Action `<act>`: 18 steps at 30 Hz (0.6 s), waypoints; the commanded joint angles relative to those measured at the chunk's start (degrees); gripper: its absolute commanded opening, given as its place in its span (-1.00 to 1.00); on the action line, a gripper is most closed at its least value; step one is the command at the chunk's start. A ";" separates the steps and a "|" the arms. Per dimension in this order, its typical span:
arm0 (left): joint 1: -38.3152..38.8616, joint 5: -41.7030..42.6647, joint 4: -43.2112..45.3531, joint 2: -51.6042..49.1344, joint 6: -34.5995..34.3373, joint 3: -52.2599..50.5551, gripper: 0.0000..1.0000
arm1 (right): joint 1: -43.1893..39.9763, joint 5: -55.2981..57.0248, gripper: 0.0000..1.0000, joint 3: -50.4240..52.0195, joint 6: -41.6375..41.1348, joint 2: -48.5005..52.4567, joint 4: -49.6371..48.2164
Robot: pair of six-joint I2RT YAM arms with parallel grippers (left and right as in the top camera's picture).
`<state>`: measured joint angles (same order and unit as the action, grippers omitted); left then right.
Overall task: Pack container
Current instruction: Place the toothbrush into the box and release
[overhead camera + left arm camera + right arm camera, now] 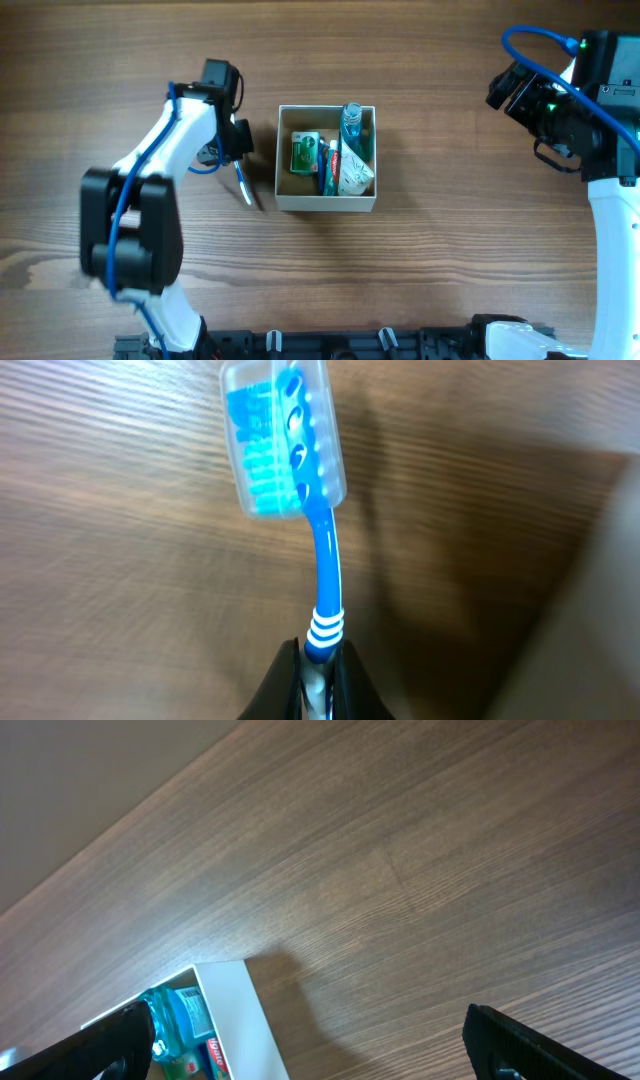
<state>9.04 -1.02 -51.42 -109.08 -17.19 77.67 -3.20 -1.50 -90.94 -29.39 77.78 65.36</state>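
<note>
Overhead first: my left gripper (236, 160) sits just left of the container (325, 202), pinching a toothbrush (246, 190) whose long axis runs roughly parallel to the container's left wall, free end tilted slightly toward that wall. The container stands mid-table (450, 250), to the right of these jaws and near them. It already holds a green-and-white packet (305, 152), a blue bottle (351, 120) and a tube beside them. My right gripper (503, 92) is well apart on the far side, so the left arm is the nearer one. The left arm is folded, elbow back, wrist reaching forward.

Left wrist view: jaws pressed on the toothbrush (322, 560) at the striped upper handle, its capped head pointing away from the left gripper (315, 670); wood below, so it is not yet over the container.

Right wrist view: right gripper (305, 1020) spread wide, holding nothing; a corner of the container (235, 1010) shows low between the fingers.

Judgement: the coming move is a short carry rightward over the wall.
</note>
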 commanded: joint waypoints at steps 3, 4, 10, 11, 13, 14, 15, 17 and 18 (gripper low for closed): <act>2.84 -0.28 -3.30 18.23 -0.04 2.73 -0.92 | -0.04 -0.52 0.99 -0.94 -0.76 -0.09 -0.04; 4.24 0.13 -3.50 20.83 -0.28 2.73 -0.92 | -0.04 -0.50 1.00 -0.94 -0.79 -0.09 -0.04; 14.82 -0.37 -0.81 23.80 -6.19 2.60 -0.92 | -0.04 -0.50 1.00 -0.94 -0.79 -0.09 -0.04; 16.50 -0.44 0.37 22.95 -5.55 2.60 -0.92 | -0.04 -0.52 1.00 -0.94 -0.79 -0.09 -0.07; 19.39 -1.05 3.21 20.98 -5.62 2.60 -0.92 | -0.04 -0.50 0.99 -0.94 -0.76 -0.09 -0.07; 20.76 -1.05 5.11 19.63 -5.86 2.60 -0.92 | -0.04 -0.50 0.99 -0.94 -0.76 -0.09 -0.07; 21.46 -1.36 6.32 18.53 -6.32 2.60 -0.92 | -0.04 -0.50 0.99 -0.94 -0.76 -0.09 -0.04; 22.10 -3.08 7.19 16.41 -9.09 2.60 -0.92 | -0.04 -0.50 0.99 -0.94 -0.76 -0.09 -0.09; 22.10 -3.15 7.85 15.10 -9.27 2.60 -0.92 | -0.04 -0.50 1.00 -0.94 -0.76 -0.09 -0.09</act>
<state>30.57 -1.61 -44.56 -90.56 -23.29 80.01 -3.20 -1.50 -90.94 -29.39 77.78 65.36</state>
